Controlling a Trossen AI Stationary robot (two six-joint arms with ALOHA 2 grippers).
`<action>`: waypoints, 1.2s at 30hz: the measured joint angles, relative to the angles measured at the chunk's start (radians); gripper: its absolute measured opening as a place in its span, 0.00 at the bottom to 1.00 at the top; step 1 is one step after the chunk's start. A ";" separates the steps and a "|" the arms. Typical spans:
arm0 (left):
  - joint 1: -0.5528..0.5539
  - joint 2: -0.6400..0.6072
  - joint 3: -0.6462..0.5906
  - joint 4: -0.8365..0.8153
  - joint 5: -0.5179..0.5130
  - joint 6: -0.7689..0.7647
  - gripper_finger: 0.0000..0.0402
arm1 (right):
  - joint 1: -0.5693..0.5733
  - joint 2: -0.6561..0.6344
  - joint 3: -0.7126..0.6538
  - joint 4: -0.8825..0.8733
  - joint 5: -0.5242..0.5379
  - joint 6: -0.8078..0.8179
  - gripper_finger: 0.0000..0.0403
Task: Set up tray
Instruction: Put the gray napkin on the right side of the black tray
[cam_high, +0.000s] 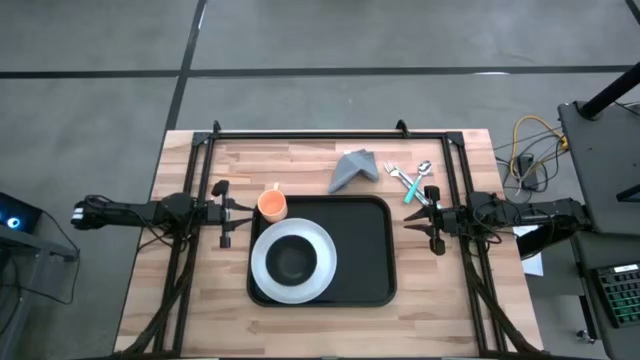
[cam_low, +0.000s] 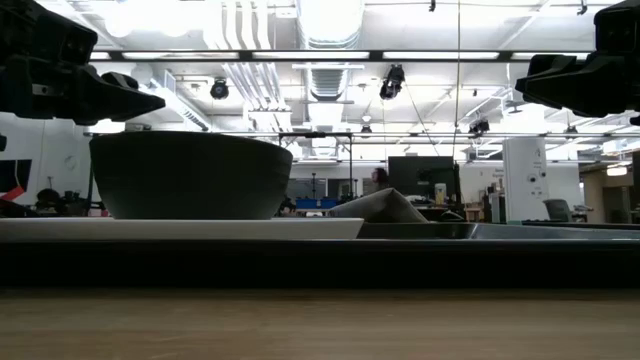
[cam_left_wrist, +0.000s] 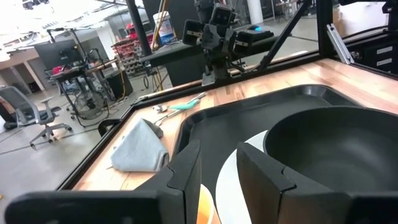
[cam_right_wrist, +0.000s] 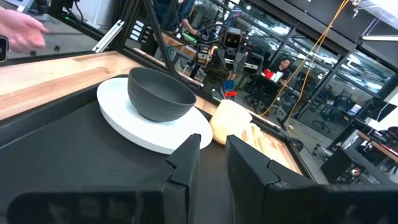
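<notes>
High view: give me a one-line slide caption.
Black tray holds an orange cup and a white plate with a dark bowl; grey napkin and cutlery wait outside it.

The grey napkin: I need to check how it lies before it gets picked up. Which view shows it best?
The left wrist view: the grey napkin lies folded and peaked on the wood beside the tray, fully unobstructed. The high view shows it small, behind the tray's far edge; the low view shows only its peak above the tray rim; the right wrist view does not show it.

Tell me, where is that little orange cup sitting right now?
From above, the orange cup stands on the black tray, in its far left corner, beside the white plate and near the left gripper.
</notes>
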 joint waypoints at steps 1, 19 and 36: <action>0.000 0.000 0.000 0.000 0.000 0.000 0.21 | 0.000 0.000 0.000 0.000 0.000 0.000 0.17; 0.000 0.000 0.000 0.000 0.000 0.000 0.21 | 0.000 0.000 0.000 0.000 0.000 0.000 0.17; 0.000 0.000 0.000 0.000 0.000 0.000 0.21 | 0.000 0.001 0.000 0.026 0.000 -0.094 0.17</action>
